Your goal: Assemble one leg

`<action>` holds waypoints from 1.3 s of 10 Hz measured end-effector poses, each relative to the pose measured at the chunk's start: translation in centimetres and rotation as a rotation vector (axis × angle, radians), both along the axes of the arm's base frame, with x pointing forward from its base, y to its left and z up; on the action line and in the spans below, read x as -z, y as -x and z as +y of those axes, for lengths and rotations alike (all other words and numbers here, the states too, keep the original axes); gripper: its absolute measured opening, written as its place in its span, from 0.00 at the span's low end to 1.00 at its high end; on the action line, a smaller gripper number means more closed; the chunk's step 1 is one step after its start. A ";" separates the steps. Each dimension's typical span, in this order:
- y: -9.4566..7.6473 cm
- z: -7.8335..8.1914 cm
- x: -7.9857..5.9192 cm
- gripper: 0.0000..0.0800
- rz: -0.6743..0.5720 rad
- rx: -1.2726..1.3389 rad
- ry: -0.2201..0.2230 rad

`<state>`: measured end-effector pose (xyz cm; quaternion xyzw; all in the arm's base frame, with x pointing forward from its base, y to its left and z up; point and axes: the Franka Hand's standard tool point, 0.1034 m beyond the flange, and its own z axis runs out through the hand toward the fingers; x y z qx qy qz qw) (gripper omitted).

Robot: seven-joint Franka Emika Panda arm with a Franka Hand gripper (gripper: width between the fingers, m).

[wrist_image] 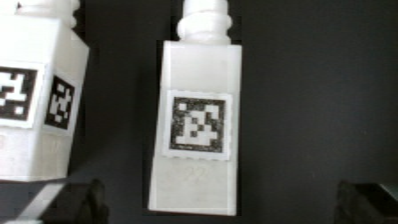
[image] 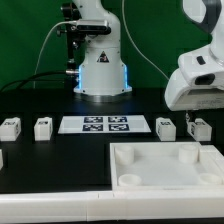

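In the wrist view a white leg [wrist_image: 199, 125] lies on the black table with its square tag facing up and a threaded tip at one end. My gripper [wrist_image: 226, 206] is open above it. Its two dark fingertips [wrist_image: 80, 205] stand wide apart on either side of the leg's plain end and do not touch it. A second leg [wrist_image: 39, 95] lies close beside the first. In the exterior view the arm's white hand [image: 196, 78] hovers over the two legs at the right [image: 166, 128] [image: 198, 128]. Two more legs [image: 10, 127] [image: 43, 127] lie at the left.
The marker board [image: 104, 124] lies in the middle in front of the robot base [image: 100, 70]. The large white tray-like piece with corner sockets [image: 150, 152] lies at the front right. A small white part [image: 2, 158] shows at the left edge.
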<state>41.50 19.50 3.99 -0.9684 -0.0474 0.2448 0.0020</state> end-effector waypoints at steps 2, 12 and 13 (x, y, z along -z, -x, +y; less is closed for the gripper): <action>0.0 -0.2 0.2 0.81 -0.001 -0.002 -0.004; 1.8 -0.3 2.2 0.81 0.203 -0.002 0.025; 1.8 -0.3 2.5 0.81 0.213 -0.002 0.026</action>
